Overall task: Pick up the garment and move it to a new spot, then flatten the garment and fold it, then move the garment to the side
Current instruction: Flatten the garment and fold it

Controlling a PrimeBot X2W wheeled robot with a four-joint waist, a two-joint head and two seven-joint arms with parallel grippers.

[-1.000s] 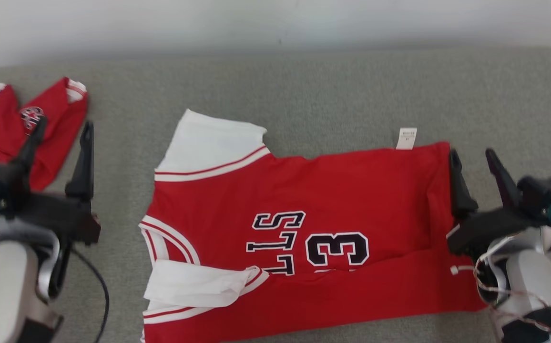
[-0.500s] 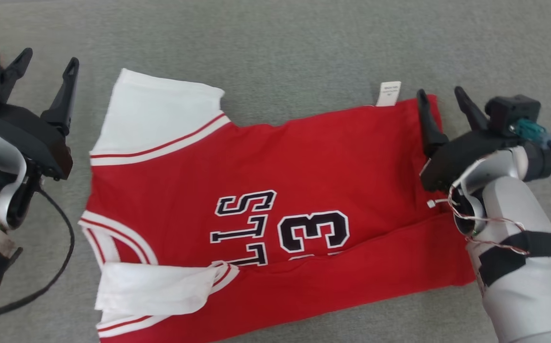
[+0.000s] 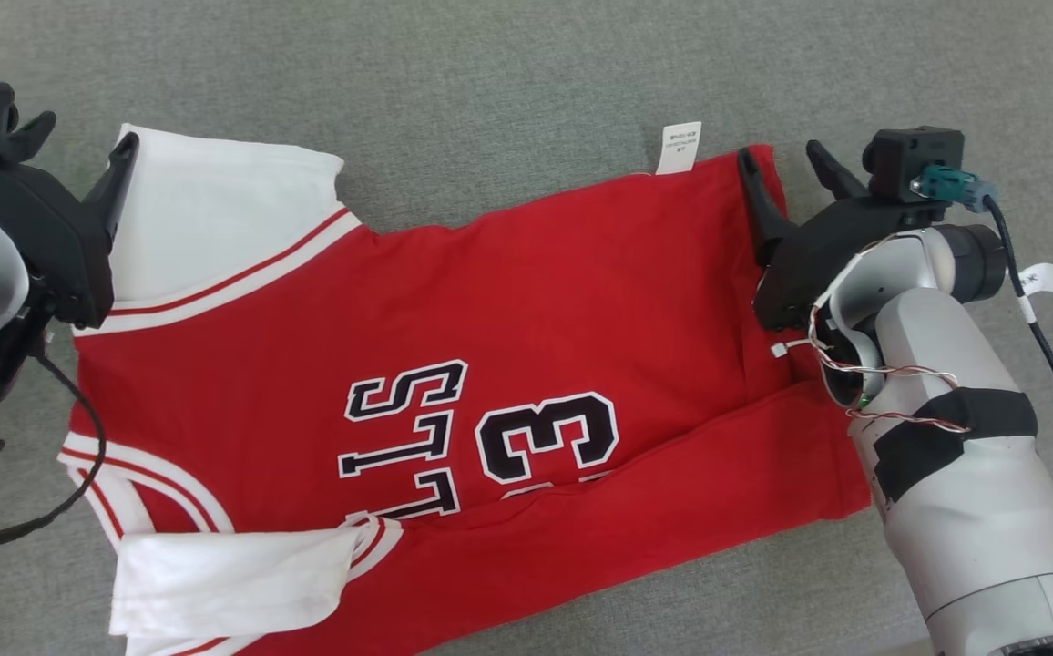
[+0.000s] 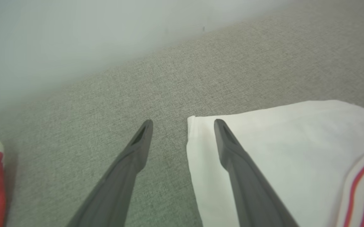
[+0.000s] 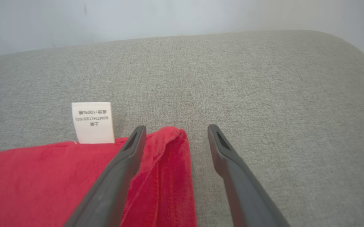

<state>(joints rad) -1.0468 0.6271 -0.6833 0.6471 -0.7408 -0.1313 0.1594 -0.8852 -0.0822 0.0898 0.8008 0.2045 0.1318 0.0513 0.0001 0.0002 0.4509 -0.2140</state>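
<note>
Red garment (image 3: 536,301) lies on grey upholstery (image 3: 490,73), tag (image 3: 679,148) showing.

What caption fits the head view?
Open left hand and right hand poised at corners of a red jersey on grey fabric.

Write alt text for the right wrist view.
The open right hand frames the corner of a red jersey, with one finger over the cloth and the other over the grey surface. A white tag sticks out from the jersey's edge, left of the fingers.
</note>
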